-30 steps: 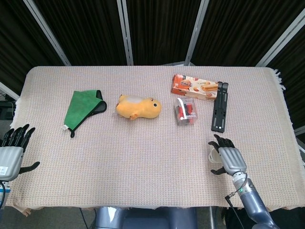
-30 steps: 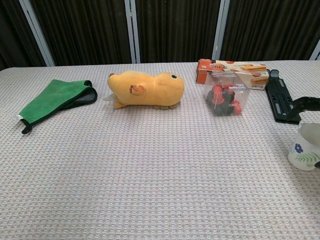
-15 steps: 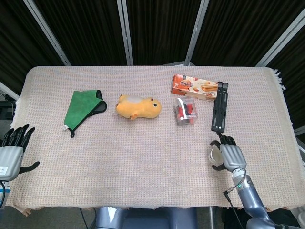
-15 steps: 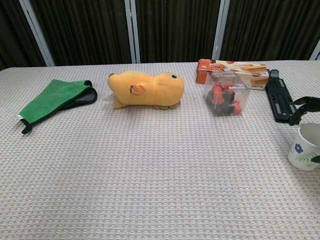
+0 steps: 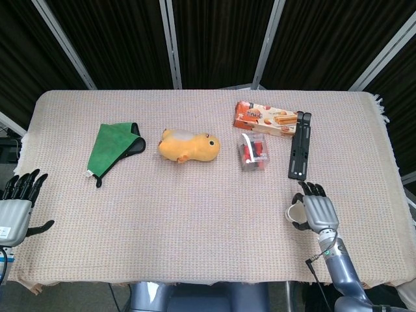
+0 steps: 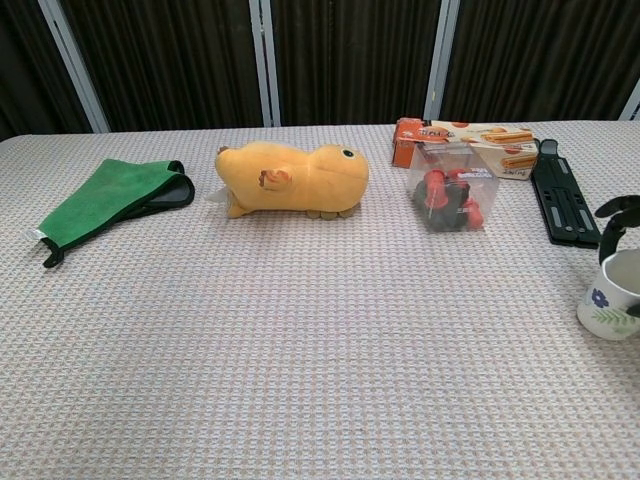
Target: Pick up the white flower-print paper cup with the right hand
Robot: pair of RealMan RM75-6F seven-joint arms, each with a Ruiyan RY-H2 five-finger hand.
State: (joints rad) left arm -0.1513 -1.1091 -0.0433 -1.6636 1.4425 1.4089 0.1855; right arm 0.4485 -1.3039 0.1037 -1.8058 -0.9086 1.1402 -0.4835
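Your right hand [image 5: 315, 213] sat over the white flower-print paper cup [image 6: 612, 296], which stood upright on the table [image 5: 195, 195] in its front right part, just in front of the black stand [image 5: 300, 153]. From the head view your hand covered part of the cup and much of its open mouth showed to the left of your hand. From the chest view dark fingers [image 6: 612, 212] curled over the far rim, and the cup's base looked to be resting on the cloth. I could not tell whether the fingers had closed firmly on the wall or were only draped around it.

The main risk was a crushed cup: paper walls give easily, and too hard a squeeze would have buckled the rim. Too light a squeeze, and the cup could have slipped out as you lifted. A sideways nudge might also have tipped it.

Your left hand [image 5: 16, 209] hung over the table's left edge, near the front, fingers spread and holding nothing.
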